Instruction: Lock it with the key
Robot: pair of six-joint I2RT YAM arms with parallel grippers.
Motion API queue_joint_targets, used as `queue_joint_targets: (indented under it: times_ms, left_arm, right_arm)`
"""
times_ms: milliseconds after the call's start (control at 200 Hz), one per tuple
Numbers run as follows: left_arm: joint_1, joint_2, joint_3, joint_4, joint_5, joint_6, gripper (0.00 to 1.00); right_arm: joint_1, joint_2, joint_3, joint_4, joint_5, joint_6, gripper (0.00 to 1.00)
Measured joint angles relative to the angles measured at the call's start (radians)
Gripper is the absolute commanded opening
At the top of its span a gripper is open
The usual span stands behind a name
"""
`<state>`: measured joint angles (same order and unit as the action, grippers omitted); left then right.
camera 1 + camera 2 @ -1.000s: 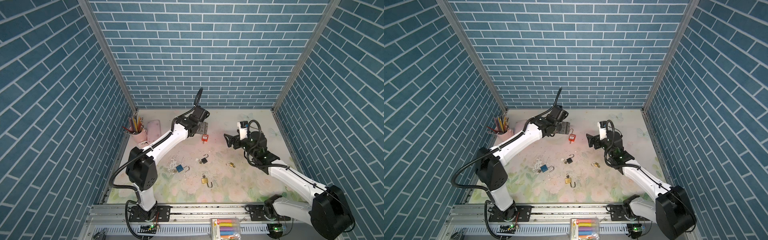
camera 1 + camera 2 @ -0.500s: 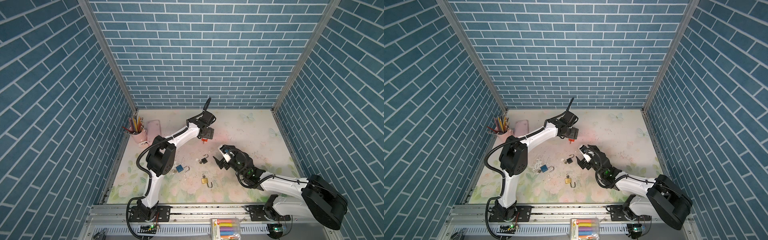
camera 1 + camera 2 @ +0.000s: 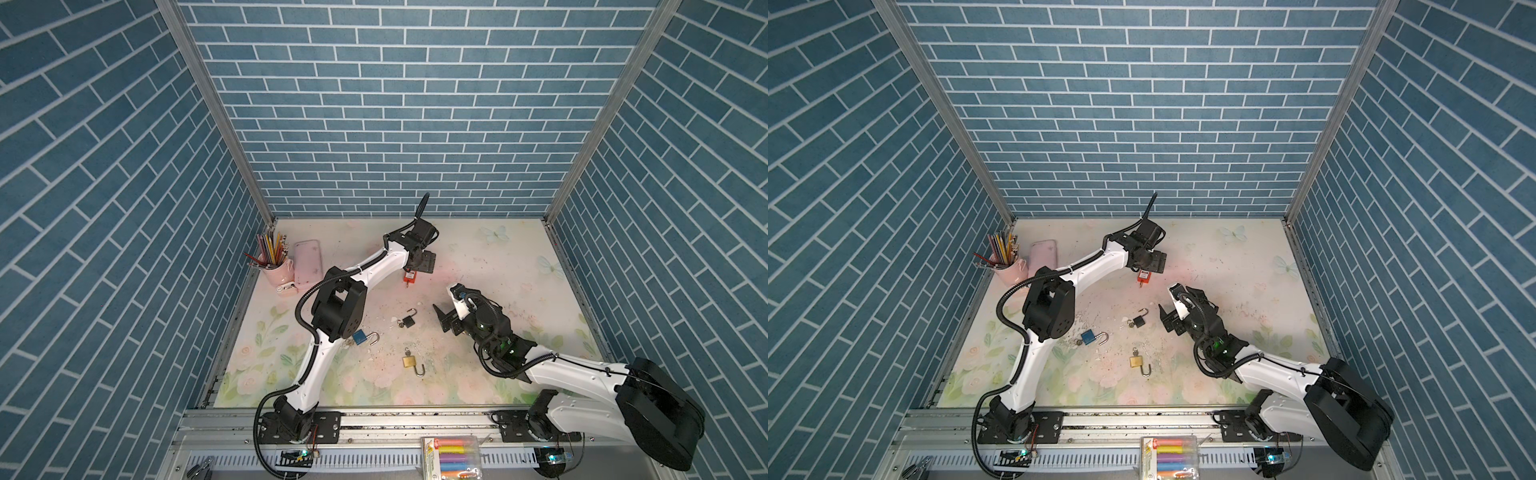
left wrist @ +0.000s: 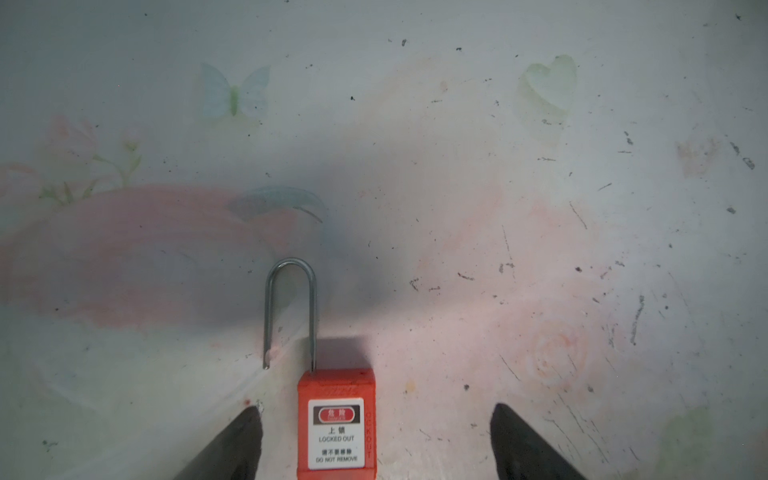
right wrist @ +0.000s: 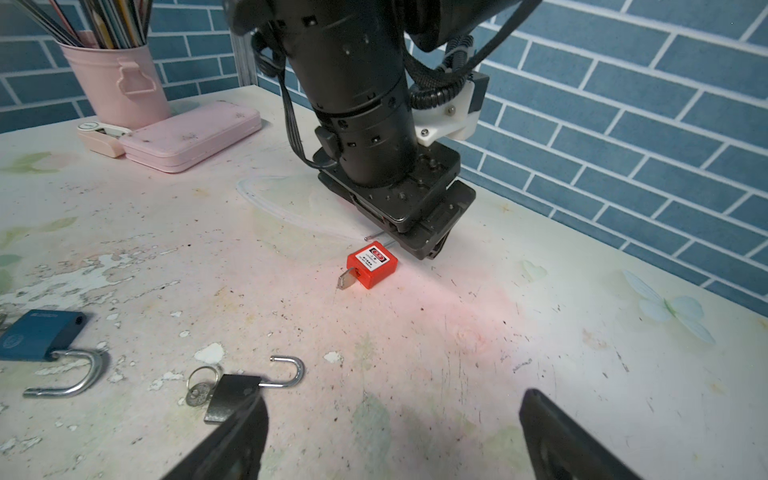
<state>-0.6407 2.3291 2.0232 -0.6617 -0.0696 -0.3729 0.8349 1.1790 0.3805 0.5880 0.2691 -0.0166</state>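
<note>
Spread wide, the left jaws flank a boxy red padlock (image 4: 336, 424) — slim steel shackle (image 4: 291, 262) open — right jaws spread too.

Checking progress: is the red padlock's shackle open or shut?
Open: in the left wrist view, the red padlock has one shackle leg ending free, outside its body.

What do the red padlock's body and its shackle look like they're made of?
Body of the red padlock: probably plastic, matte, uniform orange-red with moulded edges and a printed label. Its shackle: likely steel, smooth grey with a bright glint along the bend.
</note>
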Motion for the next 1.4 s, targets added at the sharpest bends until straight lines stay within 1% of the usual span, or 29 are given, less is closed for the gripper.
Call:
queue_joint_targets:
  times_ms: [315, 550, 675, 920, 1010, 1110, 1155, 1225, 1400]
  left_arm:
    - [0.001, 0.105, 0.063, -0.021, 0.009, 0.002, 0.87]
    - [0.001, 0.121, 0.064, -0.028, -0.035, 0.000, 0.87]
    - [0.001, 0.110, 0.023, -0.012, -0.050, -0.005, 0.87]
    - [0.001, 0.032, -0.114, 0.042, -0.053, -0.011, 0.87]
    - [0.001, 0.029, -0.123, 0.056, -0.045, -0.012, 0.84]
    - [0.001, 0.029, -0.124, 0.068, -0.040, -0.012, 0.78]
    - [0.001, 0.029, -0.126, 0.072, -0.038, -0.011, 0.73]
    - [0.001, 0.029, -0.126, 0.076, -0.036, -0.009, 0.70]
    - [0.001, 0.029, -0.130, 0.084, -0.031, -0.011, 0.51]
  right_arm:
    - [-0.084, -0.003, 0.000, -0.057, 0.060, 0.107, 0.94]
    - [-0.090, 0.003, 0.000, -0.061, 0.064, 0.125, 0.94]
    - [-0.090, 0.025, 0.001, -0.061, 0.064, 0.125, 0.94]
    - [-0.090, 0.058, 0.025, -0.063, 0.064, 0.126, 0.93]
    - [-0.090, 0.066, 0.036, -0.064, 0.064, 0.126, 0.93]
    - [-0.090, 0.068, 0.038, -0.065, 0.064, 0.126, 0.93]
    - [-0.090, 0.068, 0.038, -0.065, 0.064, 0.126, 0.93]
    - [-0.090, 0.068, 0.038, -0.065, 0.066, 0.127, 0.93]
    - [-0.090, 0.068, 0.038, -0.073, 0.077, 0.142, 0.92]
